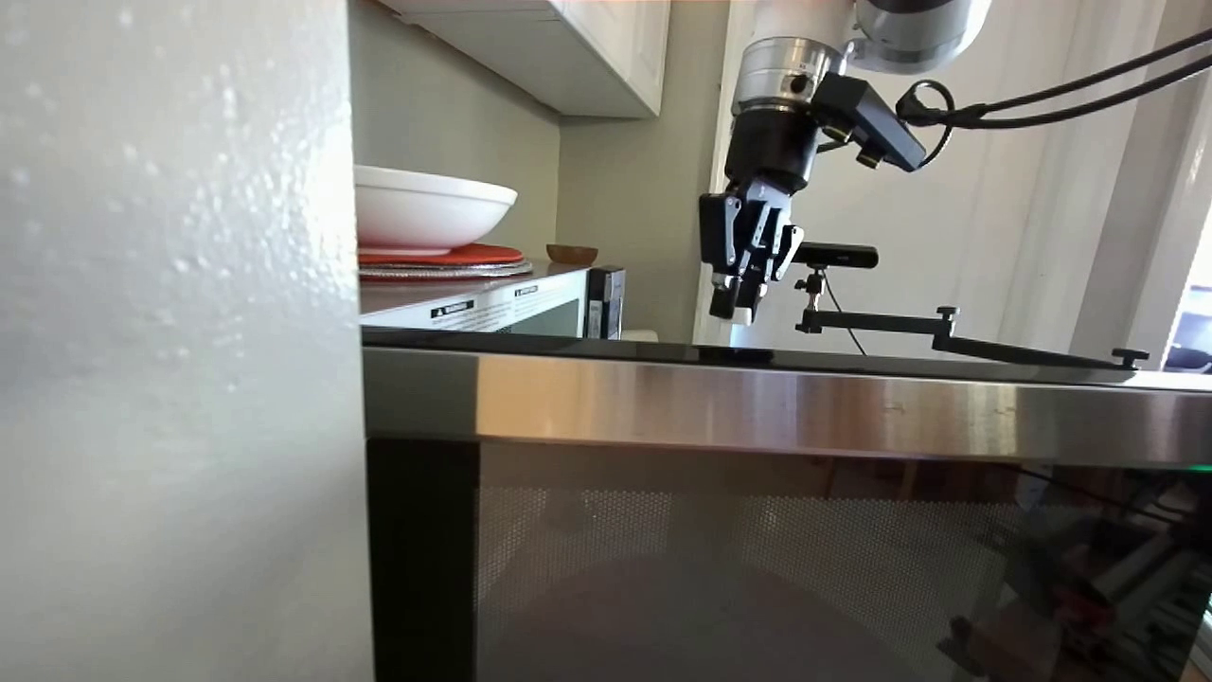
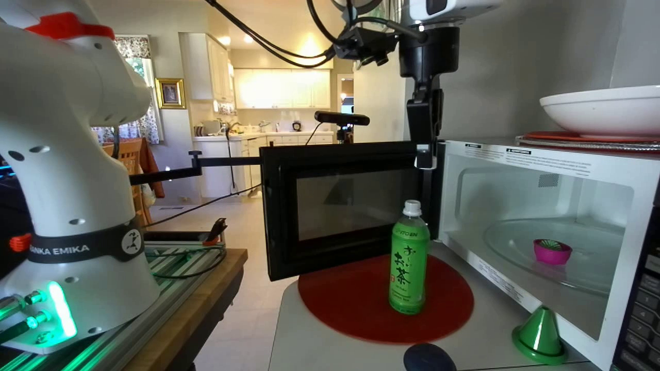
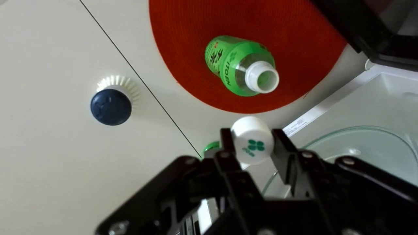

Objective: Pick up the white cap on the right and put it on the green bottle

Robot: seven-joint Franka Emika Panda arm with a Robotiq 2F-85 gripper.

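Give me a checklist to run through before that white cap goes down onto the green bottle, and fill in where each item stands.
1. Gripper closed on the white cap: ok, held from both sides.
2. Cap's printed side towards the wrist view: ok.
3. Green bottle upright on the red mat: ok in an exterior view.
4. Bottle's mouth uncovered: ok, open in the wrist view.
5. Cap centred over the mouth: not yet; it is higher than the bottle and apart from it.
6. Clearance between gripper and microwave door: cannot tell.
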